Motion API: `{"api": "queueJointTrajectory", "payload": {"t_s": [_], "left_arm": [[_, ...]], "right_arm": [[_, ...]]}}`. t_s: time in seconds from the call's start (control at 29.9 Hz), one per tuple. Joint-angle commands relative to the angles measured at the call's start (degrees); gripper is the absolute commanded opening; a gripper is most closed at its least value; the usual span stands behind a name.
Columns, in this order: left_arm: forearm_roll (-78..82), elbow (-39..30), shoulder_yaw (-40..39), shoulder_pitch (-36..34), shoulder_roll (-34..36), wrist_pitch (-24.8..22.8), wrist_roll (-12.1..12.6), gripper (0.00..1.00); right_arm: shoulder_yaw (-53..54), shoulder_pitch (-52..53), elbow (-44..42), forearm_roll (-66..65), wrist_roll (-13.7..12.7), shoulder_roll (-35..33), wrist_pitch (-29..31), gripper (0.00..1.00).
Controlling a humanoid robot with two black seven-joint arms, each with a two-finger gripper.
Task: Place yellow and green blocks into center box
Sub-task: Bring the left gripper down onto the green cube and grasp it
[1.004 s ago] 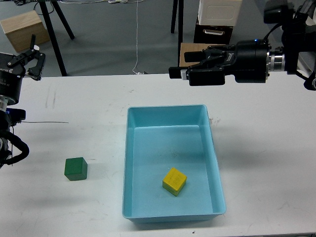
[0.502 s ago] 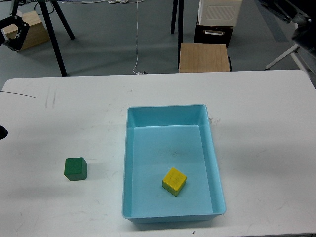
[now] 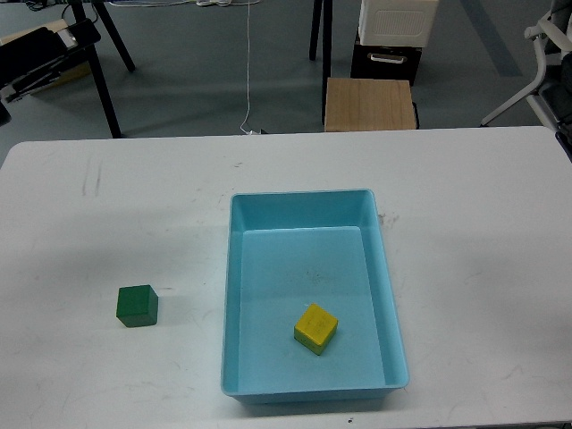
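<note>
Plainly, yellow block (image 3: 315, 328) lies boxed; green block (image 3: 137, 306) seemingly unscuffed outside.

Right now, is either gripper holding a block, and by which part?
Nothing is held: the left gripper is empty, and the right one is out of view. The yellow block lies in the blue box; the green block sits free on the table.

Only a small part of the body was visible. A black, elongated left gripper showed beyond the far-left corner of the worktop (image 3: 483, 223). Its finish was matte, its outline blurred, and no markings were legible. A narrow dark sliver (image 3: 567, 98) showed beyond the worktop's far-right corner; whether it was part of the right arm could not be told.
</note>
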Motion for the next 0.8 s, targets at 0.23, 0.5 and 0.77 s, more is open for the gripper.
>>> {"api": "queueJointTrajectory", "payload": {"t_s": [0.23,0.5,0.77], "left_arm": [[27.83,-6.57,4.75,-2.69,0.51,-0.06,0.00,1.00],[33.82,-11.51,19.77,-4.18,2.36,-0.06,0.00,1.00],[46.68,-9.85,36.56,-4.71,2.72,-0.06,0.00,0.99]], "right_arm": [[0.30,-12.36,-0.09,6.47,0.01,0.01,-4.19,0.98],[0.48,-16.41,-0.27,6.38,0.01,0.71,-5.07,0.98],[0.48,-18.08,-0.79,6.47,0.01,0.80,-5.86,0.98]]}}
